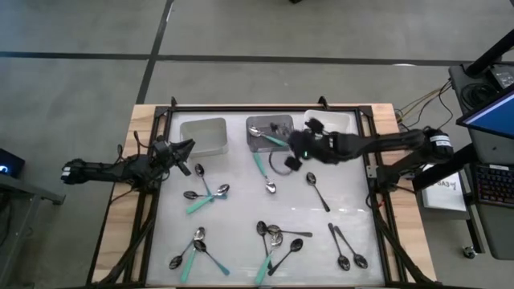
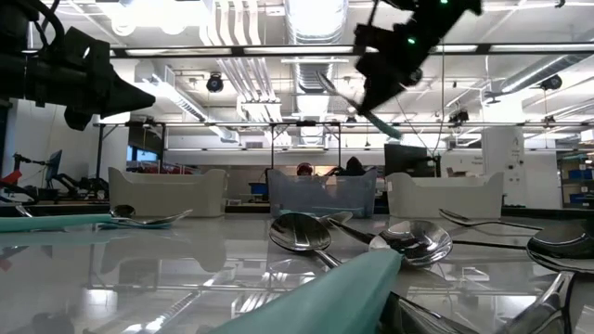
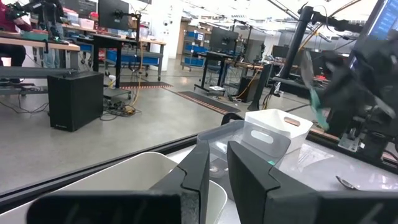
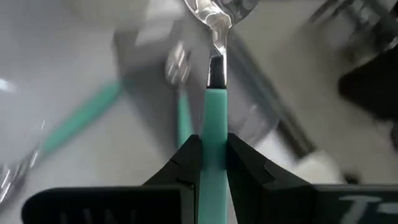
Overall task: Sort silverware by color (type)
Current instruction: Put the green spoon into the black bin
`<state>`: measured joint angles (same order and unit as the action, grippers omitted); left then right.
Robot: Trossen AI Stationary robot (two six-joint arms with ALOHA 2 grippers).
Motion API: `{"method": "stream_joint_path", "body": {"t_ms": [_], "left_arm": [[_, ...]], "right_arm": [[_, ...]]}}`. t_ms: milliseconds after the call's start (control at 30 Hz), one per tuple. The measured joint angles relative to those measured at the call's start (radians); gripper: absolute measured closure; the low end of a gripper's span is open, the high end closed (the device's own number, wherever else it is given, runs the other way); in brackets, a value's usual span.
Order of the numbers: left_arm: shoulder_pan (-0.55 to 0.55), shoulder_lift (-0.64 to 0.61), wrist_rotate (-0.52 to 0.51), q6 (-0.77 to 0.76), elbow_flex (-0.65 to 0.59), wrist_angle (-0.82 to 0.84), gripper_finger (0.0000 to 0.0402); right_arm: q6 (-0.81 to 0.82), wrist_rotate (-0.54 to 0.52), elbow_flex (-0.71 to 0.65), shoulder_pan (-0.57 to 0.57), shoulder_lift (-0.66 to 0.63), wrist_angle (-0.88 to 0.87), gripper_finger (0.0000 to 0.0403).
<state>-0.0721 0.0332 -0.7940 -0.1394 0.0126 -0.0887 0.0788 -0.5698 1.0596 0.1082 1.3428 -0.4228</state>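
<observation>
The right gripper (image 4: 214, 155) pinches a teal-handled spoon (image 4: 214, 112) by its handle above the middle bin (image 1: 255, 136); light, stiff, slippery metal, so gripping the handle suits it

Three small rectangular bins in a row along the far edge of the table:
- left bin (image 1: 203, 135), white;
- middle bin (image 1: 267, 132), grey and translucent;
- right bin (image 1: 331, 122), white, partly hidden.

White tabletop mat (image 1: 241, 210) inside a dark frame (image 1: 152, 210), set on a wooden table (image 1: 120, 201).

Grey floor (image 1: 80, 80) around the table, crossed by dark seam lines.

To the right, a keyboard (image 1: 488, 186), a sheet of paper (image 1: 444, 193) and loose cables (image 1: 423, 103).

In the room behind: ceiling light strips (image 2: 316, 19), desks with monitors (image 3: 115, 11), a black cabinet (image 3: 74, 99).
</observation>
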Motion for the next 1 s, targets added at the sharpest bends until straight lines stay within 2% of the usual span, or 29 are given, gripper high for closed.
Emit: {"method": "stream_joint_path", "body": {"t_ms": [100, 200, 300, 433, 733, 867, 1000], "left_arm": [[0.0, 0.0, 0.0, 0.0, 0.0, 0.0, 0.0361], [0.0, 0.0, 0.0, 0.0, 0.0, 0.0, 0.0361], [0.0, 0.0, 0.0, 0.0, 0.0, 0.0, 0.0361], [0.0, 0.0, 0.0, 0.0, 0.0, 0.0, 0.0361], [0.0, 0.0, 0.0, 0.0, 0.0, 0.0, 0.0361], [0.0, 0.0, 0.0, 0.0, 0.0, 0.0, 0.0361], [0.0, 0.0, 0.0, 0.0, 0.0, 0.0, 0.0361]], "right_arm": [[-0.059, 0.007, 0.016, 0.059, 0.018, 0.103, 0.0361], [-0.099, 0.086, 0.009, 0.114, 0.061, 0.194, 0.036], [-0.135, 0.192, 0.0, 0.156, 0.136, 0.279, 0.036], [-0.282, 0.211, 0.004, 0.185, 0.262, 0.407, 0.036], [-0.448, 0.211, 0.115, 0.193, 0.434, 0.367, 0.0359], [-0.414, 0.211, 0.132, 0.194, 0.442, 0.369, 0.0351], [-0.375, 0.211, 0.128, 0.194, 0.43, 0.358, 0.0327]]}}
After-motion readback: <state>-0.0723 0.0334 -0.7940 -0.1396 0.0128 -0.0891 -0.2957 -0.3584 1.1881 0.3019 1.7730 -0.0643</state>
